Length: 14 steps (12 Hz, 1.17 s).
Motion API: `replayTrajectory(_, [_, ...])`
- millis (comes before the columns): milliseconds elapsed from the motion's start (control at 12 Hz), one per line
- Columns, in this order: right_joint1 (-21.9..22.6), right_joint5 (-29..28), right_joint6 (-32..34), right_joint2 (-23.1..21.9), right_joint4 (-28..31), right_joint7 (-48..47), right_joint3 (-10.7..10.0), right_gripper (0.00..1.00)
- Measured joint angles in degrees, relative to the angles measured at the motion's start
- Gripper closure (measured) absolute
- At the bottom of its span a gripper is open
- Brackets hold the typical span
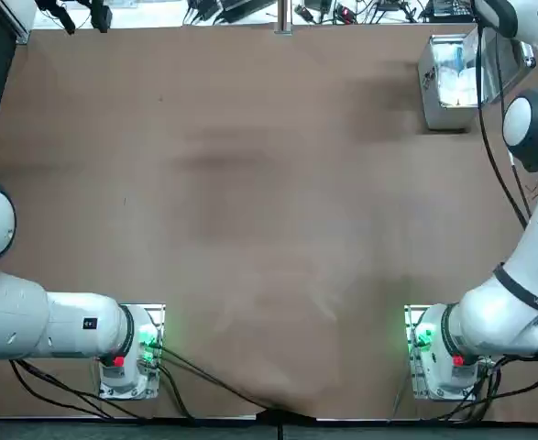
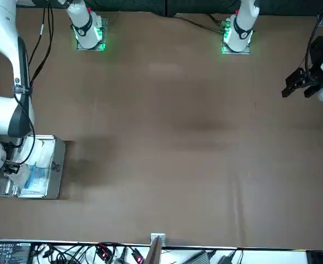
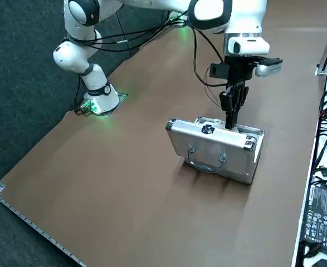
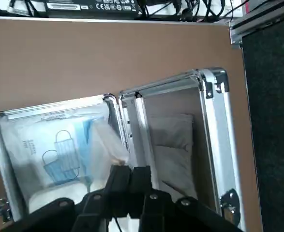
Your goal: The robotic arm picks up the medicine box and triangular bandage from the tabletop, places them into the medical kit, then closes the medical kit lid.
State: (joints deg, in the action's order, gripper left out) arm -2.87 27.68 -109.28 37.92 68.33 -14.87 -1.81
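The medical kit (image 1: 431, 92) lies open at the far right of the table, also seen in the front view (image 2: 51, 187). Its lid (image 3: 213, 150) stands raised and tilted, its grey inside showing in the wrist view (image 4: 173, 140). White packets, one printed with a blue mask (image 4: 54, 150), fill the silver body. I cannot tell the medicine box from the triangular bandage among them. My right gripper (image 3: 230, 123) slants down at the kit's upper rim, beside the lid's inner face. It is shut (image 4: 130, 170) with the edge of a clear plastic packet between its fingers.
Cables, a power strip (image 3: 319, 214) and a metal rail run along the table edge just beyond the kit. The brown tabletop (image 1: 250, 202) stretches wide toward the parked left arm. Both arm bases glow green at the near edge.
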Motion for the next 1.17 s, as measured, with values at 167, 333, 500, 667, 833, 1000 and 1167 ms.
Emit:
replayTrajectory(167, [-0.42, 0.01, -0.01, 0.53, 0.0, 0.0, 0.0, 0.99])
replayTrajectory(333, [-0.62, 0.01, -0.09, 1.3, -0.02, 0.0, 0.0, 0.99])
replayTrajectory(500, [-0.63, 0.17, -0.72, 2.0, -0.12, 0.0, 0.0, 0.99])
replayTrajectory(667, [-0.65, 0.25, -0.74, 1.99, -0.53, 0.0, -0.05, 0.99])
replayTrajectory(833, [-0.65, 0.26, -0.74, 1.99, -0.95, 0.04, -0.44, 0.99])
replayTrajectory(1000, [-0.67, 0.52, -0.74, 1.99, -1.03, 0.16, -0.92, 0.99])
replayTrajectory(1167, [-0.69, 1.49, -0.74, 1.99, -1.03, 0.26, -1.27, 0.99])
